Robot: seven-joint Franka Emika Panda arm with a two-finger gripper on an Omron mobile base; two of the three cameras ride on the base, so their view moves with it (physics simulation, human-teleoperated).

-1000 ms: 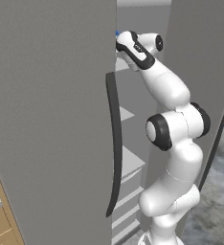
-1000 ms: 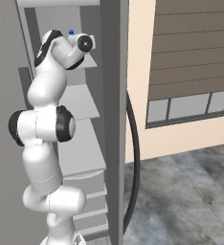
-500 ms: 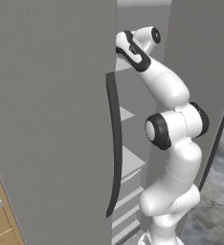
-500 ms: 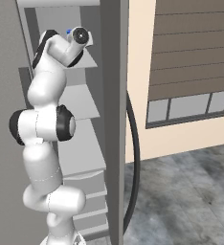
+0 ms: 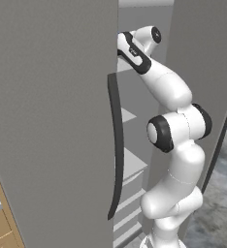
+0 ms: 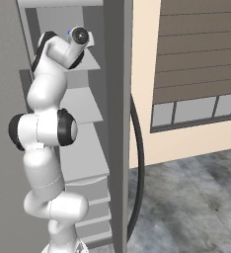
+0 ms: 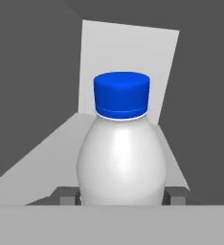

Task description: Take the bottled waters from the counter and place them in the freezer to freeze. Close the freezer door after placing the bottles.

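Plain water bottle [image 7: 121, 162]: whitish translucent plastic, smooth rounded shoulders, glossy highlight down the middle, no label visible. Blue cap [image 7: 121, 94] is a short cylinder with a thin white ring under it. Bottle stands upright.

Hand [image 7: 123, 196]: clenched on the bottle, one dark grey finger tip [image 7: 66, 195] showing at each side of the body, both pressed against the plastic.

Location: inside the freezer [image 6: 78, 118], over its top shelf [image 7: 42, 158], a flat matt white slab that narrows toward the white back wall. Whether the bottle's base touches the shelf I cannot tell. In the right base view a speck of blue shows just beside the wrist at the top shelf level.

Below it, further white shelves [image 6: 83, 150] step down the compartment, plain and flat, with lower drawer-like fronts near the bottom.

Freezer door [image 5: 52, 121]: open, flat grey, faintly grainy surface, with a long dark curved handle [image 5: 116, 145] along its edge.

White arm [image 5: 176, 135], glossy with dark joint bands, reaches up into the compartment. Marbled grey floor [image 6: 191, 197] beyond.
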